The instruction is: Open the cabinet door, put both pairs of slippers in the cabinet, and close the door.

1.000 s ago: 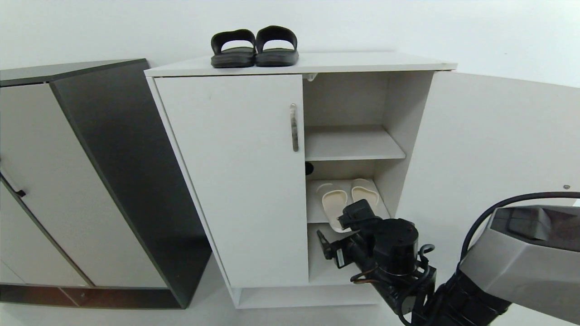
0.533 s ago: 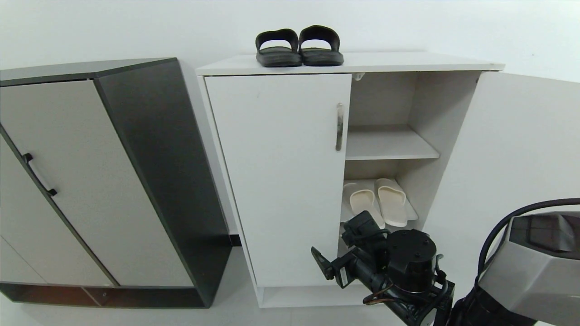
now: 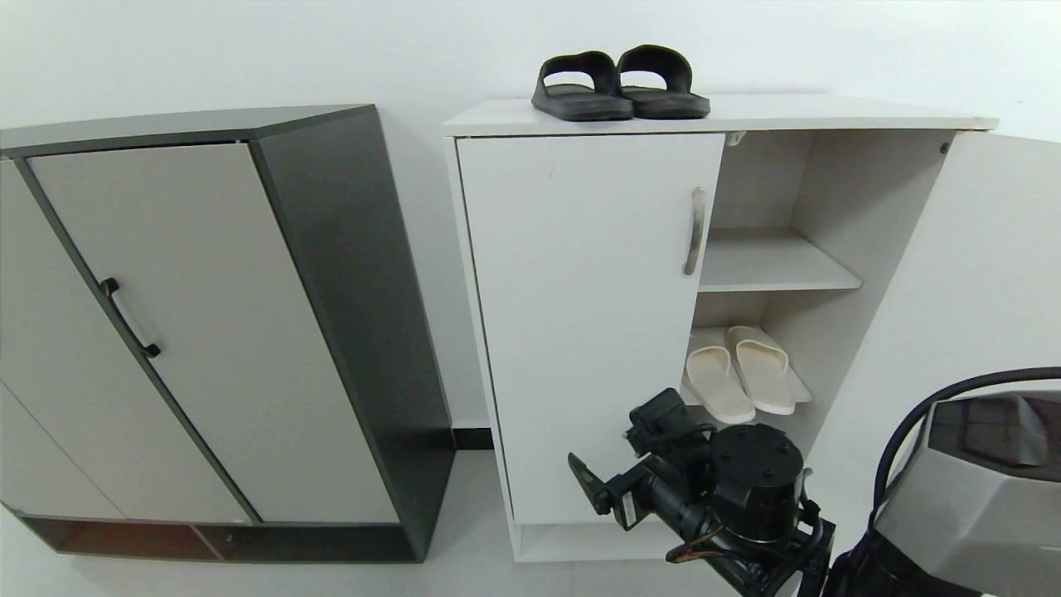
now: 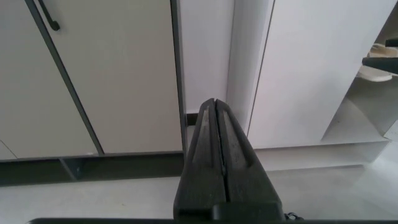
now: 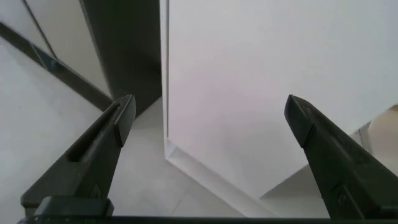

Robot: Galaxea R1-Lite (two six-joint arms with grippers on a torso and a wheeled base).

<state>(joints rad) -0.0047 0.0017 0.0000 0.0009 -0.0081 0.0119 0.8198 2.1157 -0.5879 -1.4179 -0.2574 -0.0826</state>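
Right tool (image 5: 209, 106) hangs released, jaws wide, facing the white cabinet's (image 3: 870, 120) shut left door (image 3: 580, 332). Left tool (image 4: 214, 109) is clenched on nothing, low over the floor. Cream slippers (image 3: 738, 377) lie on the middle shelf, right door (image 3: 978, 290) open. Black slippers (image 3: 622, 83) sit on the cabinet's top.

A plain white wall (image 3: 249, 50) stands behind, with a pale grey floor (image 3: 464, 574) below. A dark-sided cabinet (image 3: 348, 290) with light grey doors (image 3: 207, 348) and a black handle (image 3: 129, 318) stands against the wall.
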